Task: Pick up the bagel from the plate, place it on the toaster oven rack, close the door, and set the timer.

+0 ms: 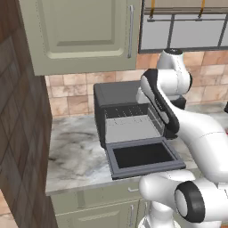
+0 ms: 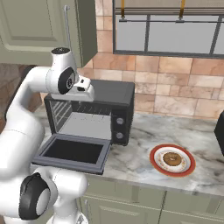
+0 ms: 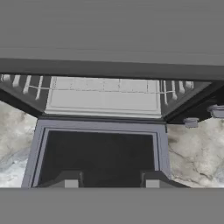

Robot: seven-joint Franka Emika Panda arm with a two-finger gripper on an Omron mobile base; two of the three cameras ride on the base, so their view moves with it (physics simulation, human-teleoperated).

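Observation:
The bagel [image 2: 171,159] lies golden-brown on the white, red-rimmed plate [image 2: 152,161], on the counter to the right of the black toaster oven [image 2: 114,92]. The oven's door [image 2: 74,151] [image 1: 142,156] [image 3: 98,157] hangs folded down flat, dark pane up. Behind it the light-grey rack [image 3: 103,98] [image 1: 131,129] [image 2: 85,124] sits bare inside the cavity. My gripper [image 3: 112,180] hovers above the open door, looking down into the oven; its fingers stand apart with nothing between them. It is far to the left of the plate.
Two knobs [image 2: 118,127] sit on the oven's right front panel. The marble counter [image 1: 75,156] runs along a tiled wall, with a green cabinet [image 1: 80,31] above the oven and a window [image 2: 175,30] beyond. A dark object [image 2: 220,131] stands at the far right edge.

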